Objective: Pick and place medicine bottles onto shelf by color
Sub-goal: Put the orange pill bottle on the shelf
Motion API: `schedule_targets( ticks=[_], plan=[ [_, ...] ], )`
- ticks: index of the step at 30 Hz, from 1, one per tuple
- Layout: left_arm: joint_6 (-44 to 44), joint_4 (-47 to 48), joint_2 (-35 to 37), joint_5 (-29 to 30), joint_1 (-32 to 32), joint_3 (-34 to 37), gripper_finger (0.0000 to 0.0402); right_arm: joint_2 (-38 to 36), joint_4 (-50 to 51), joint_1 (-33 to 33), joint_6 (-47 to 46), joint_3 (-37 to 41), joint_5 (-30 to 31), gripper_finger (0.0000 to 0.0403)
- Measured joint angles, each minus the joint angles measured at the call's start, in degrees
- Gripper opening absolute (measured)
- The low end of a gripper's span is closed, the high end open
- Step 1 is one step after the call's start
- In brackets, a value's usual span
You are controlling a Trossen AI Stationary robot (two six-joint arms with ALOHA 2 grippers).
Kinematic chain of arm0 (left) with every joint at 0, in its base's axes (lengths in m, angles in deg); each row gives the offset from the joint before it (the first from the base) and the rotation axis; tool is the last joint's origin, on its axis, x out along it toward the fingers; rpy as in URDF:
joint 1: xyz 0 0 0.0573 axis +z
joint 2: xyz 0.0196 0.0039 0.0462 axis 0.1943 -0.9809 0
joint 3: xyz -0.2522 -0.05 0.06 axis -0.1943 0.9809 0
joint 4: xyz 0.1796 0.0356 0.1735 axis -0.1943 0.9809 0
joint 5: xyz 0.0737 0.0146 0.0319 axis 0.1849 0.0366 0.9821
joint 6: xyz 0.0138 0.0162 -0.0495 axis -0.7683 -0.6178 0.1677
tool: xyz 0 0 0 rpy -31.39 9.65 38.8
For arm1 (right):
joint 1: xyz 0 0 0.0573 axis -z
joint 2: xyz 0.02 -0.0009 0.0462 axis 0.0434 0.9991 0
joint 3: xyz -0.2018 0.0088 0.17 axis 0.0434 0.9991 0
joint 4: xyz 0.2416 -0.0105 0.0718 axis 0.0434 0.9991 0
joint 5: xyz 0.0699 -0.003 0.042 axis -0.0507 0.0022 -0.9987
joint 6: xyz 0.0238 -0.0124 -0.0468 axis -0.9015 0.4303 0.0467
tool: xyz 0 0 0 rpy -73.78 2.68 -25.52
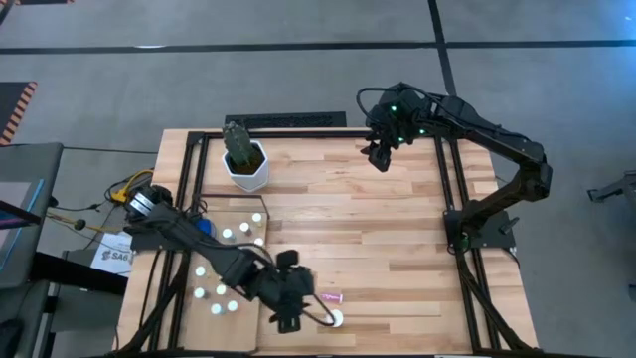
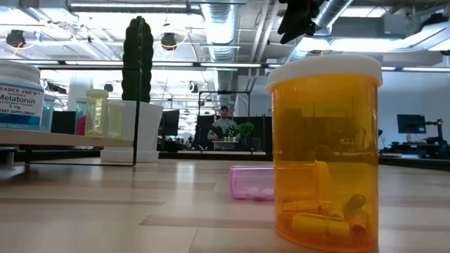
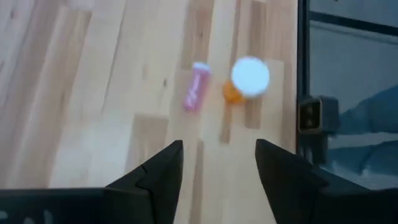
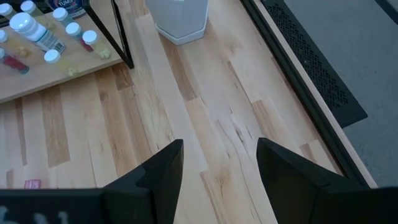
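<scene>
Left pincer (image 3: 217,163) open, amber bottle (image 3: 244,84) just ahead

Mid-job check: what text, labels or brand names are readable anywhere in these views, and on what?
"TRADER JOE'S" – white bottle on the shelf, low view.
"Melatonin" – same label, below the brand.
"5 mg" and "DIETARY SUPPLEMENT" – same label, small, partly cut off.
"SA…" – white sheet beside the table, high view; rest hidden.
Amber bottle and pink bottle: no readable label.
Wrist views: nothing legible.

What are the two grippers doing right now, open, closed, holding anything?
Left gripper: jaws open, empty, above the amber bottle.
Right gripper: jaws open, empty.
</scene>
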State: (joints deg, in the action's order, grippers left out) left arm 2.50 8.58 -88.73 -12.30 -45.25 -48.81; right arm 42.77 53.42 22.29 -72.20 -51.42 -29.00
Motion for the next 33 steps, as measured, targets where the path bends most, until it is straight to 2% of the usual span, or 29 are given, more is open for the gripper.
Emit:
schedule_targets(
  ticks=[7, 11, 18, 20, 22, 27, 33],
  plan=[
    [-14.33, -12.21, -5.46, -0.64, 2.60, -0.07, 0.0250, 0.00, -0.11, 0.00, 0.01, -0.02, 0.02, 0.0224],
    [-22.24, -17.64, -8.82, -0.63, 2.62, -0.03, 0.0273, -0.02, -0.18, 0.00, 0.00, -0.02, 0.02, 0.0224],
    [-31.31, -23.02, -12.05, -0.02, 3.28, -0.22, 0.0290, -0.02, -1.41, 0.00, 0.00, -0.02, 0.00, 0.0224],
    [-32.23, -21.64, -12.81, -1.31, 3.35, 0.04, 0.0293, -0.02, -1.48, 0.00, 0.00, -0.02, 0.00, 0.0224],
    [-32.55, -24.42, -14.37, -3.42, 3.56, -0.01, 0.0295, -0.02, -1.48, 0.00, 0.00, -0.02, 0.00, 0.0224],
    [-37.22, -26.85, -15.89, -4.59, 3.53, -0.19, 0.0298, 0.00, -1.94, 0.00, 0.00, -0.02, 0.01, 0.0224],
    [-38.34, -28.04, -17.68, -6.64, 3.52, 0.06, 0.0298, -0.02, -2.37, 0.00, 0.00, -0.02, 0.02, 0.0224]
  ],
)
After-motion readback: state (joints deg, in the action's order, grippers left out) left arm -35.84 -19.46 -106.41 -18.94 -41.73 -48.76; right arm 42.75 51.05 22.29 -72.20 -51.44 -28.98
